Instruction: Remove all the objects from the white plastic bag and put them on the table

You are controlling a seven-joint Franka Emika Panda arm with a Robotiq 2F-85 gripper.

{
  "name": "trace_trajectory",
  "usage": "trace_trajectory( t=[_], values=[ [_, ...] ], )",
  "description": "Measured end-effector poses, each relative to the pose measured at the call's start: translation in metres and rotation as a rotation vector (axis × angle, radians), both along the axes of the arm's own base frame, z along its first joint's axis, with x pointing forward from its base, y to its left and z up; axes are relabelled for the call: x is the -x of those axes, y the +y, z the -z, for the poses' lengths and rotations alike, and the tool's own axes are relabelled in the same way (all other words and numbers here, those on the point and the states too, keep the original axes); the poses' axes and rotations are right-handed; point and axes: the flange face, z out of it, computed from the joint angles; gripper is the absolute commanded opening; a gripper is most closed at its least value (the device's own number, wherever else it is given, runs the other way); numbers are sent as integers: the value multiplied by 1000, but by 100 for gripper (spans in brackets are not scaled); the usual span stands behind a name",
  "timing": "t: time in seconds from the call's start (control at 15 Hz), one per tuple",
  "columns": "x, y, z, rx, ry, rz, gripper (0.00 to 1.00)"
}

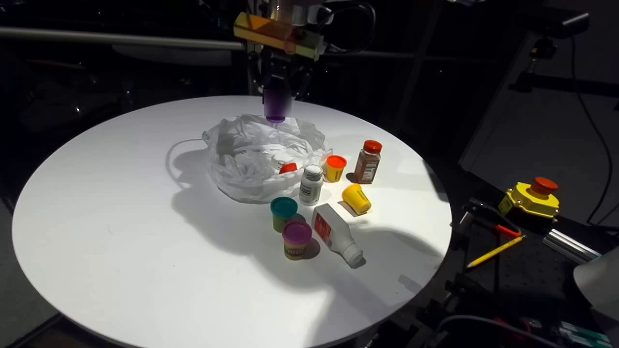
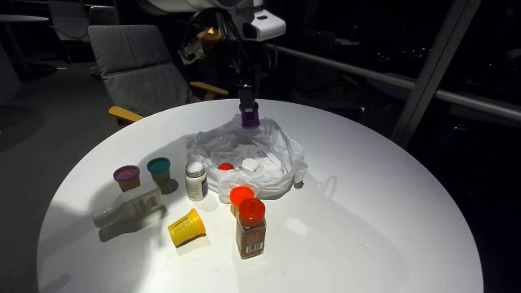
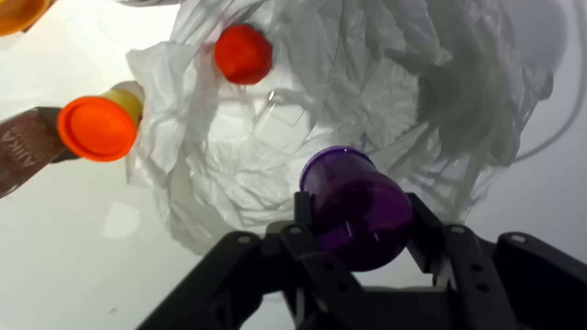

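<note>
Since the purple container [image 2: 250, 119] hung in the gripper [image 3: 360, 213], the step looked like carrying it out of the white plastic bag [image 1: 242, 186] to the table [image 1: 121, 251]. Best handling was a lift above the crumpled rim, then sideways, then down until the rimmed end sat flat, then release, well apart from the standing white bottle [image 1: 310, 188], which a bump could tip. 2 fingers [image 3: 302, 213] were closed in to the container's width, clamping its sides, nothing else held. Container was between them, over the bag's far side in both exterior views; couldn't tell if it brushed plastic. Red piece [image 3: 243, 54] and pale piece [image 2: 250, 164], same object or not unclear, lay nearer inside, so 1 or more pickups probably remained.
</note>
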Motion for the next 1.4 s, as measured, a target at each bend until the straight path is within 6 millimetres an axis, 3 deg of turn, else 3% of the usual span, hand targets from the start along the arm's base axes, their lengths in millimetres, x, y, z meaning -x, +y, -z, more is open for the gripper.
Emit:
trace_trajectory(
  t=[0.13,0.33,0.8,1.13,1.2,1.4],
  values=[
    [13,-28,-19,11,-11,41,26],
    [26,-69,-15,9,7,95,26],
    [46,-142,73,-1,69,194,26],
    [56,-157,109,-49,27,249,26],
    [58,-158,113,-61,14,258,72],
    [63,-160,119,-76,-16,276,90]
  ],
)
